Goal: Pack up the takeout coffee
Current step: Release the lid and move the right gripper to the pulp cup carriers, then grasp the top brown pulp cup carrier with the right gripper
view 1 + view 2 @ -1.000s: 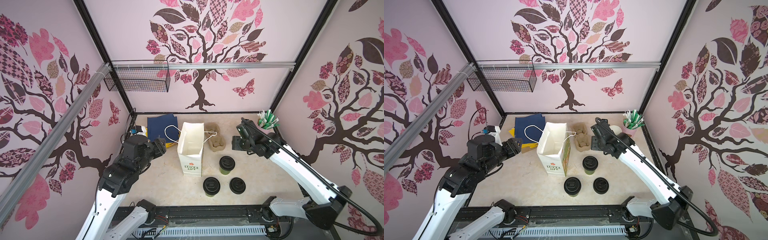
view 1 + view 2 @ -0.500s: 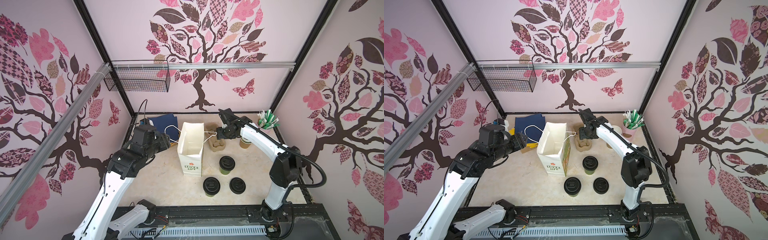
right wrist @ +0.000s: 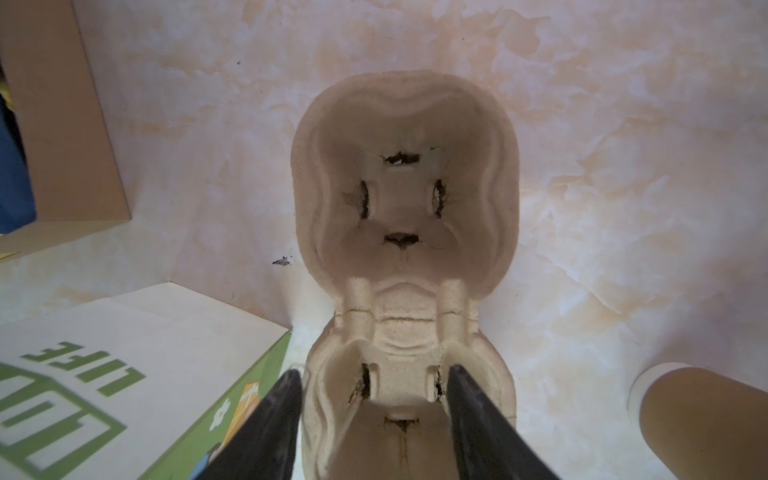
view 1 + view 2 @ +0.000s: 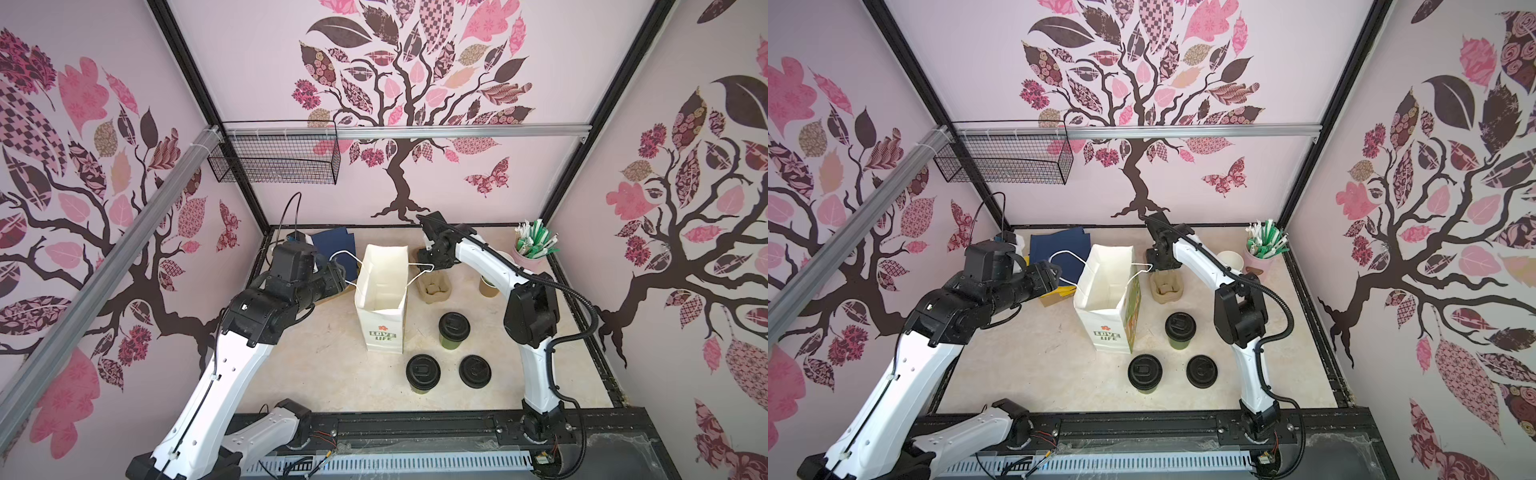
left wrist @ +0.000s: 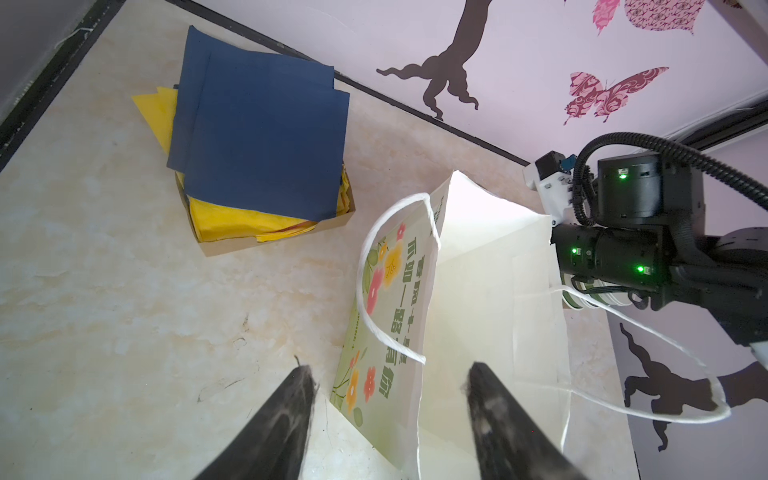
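Two takeout coffee cups, olive-green with black sip lids, stand right of the bag [image 4: 454, 330] [image 4: 423, 372]; both top views show them [image 4: 1180, 328] [image 4: 1144, 372]. The white paper bag [image 4: 380, 299] [image 4: 1106, 299] stands open and upright. My left gripper [image 4: 338, 276] [image 5: 388, 374] is open at the bag's left rim, with the flowered side panel [image 5: 386, 291] between its fingers, untouched. My right gripper [image 4: 430, 268] [image 3: 370, 390] hangs open over the pulp cup carrier [image 4: 434, 286] [image 3: 405, 199]. One fingertip [image 3: 286, 395] is outside the near cell's wall, the other over the cell.
A loose black lid [image 4: 475, 371] lies beside the front cup. Lidless nested cups [image 4: 490, 282] [image 3: 702, 419] and a pink pot of straws [image 4: 532, 249] stand at the back right. A box of blue and yellow napkins [image 5: 257, 137] sits back left. A wire basket [image 4: 274, 158] hangs on the wall.
My right arm swung left from near the straws to above the pulp carrier. The left arm edged slightly toward the bag's left handle. Cups and bag stayed put.
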{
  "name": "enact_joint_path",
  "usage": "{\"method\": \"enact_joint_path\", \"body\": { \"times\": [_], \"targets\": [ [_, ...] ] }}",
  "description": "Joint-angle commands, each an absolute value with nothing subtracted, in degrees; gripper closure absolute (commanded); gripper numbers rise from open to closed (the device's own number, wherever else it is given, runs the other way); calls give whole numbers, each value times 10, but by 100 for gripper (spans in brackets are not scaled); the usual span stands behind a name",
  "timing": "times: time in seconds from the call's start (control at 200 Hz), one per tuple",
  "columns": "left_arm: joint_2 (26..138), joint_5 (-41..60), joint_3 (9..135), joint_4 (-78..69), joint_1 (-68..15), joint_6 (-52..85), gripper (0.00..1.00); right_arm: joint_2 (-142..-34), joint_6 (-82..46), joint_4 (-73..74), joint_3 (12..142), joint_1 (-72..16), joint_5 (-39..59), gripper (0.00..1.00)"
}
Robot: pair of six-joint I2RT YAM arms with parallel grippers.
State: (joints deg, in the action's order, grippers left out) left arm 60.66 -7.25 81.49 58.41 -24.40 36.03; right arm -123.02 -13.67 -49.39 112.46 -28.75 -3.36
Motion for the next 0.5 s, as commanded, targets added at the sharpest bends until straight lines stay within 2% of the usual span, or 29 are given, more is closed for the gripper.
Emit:
{"method": "enact_joint_path", "body": {
  "times": [0.0,0.14,0.495],
  "targets": [
    [603,-74,835,579,-242,355,37,-1266,-137,-519,1144,-289,-49,43],
    [600,-79,835,583,-243,354,37,-1277,-137,-516,1146,-289,-79,46],
    [603,-85,837,583,-242,354,37,-1311,-145,-512,1184,-289,-75,47]
  ]
}}
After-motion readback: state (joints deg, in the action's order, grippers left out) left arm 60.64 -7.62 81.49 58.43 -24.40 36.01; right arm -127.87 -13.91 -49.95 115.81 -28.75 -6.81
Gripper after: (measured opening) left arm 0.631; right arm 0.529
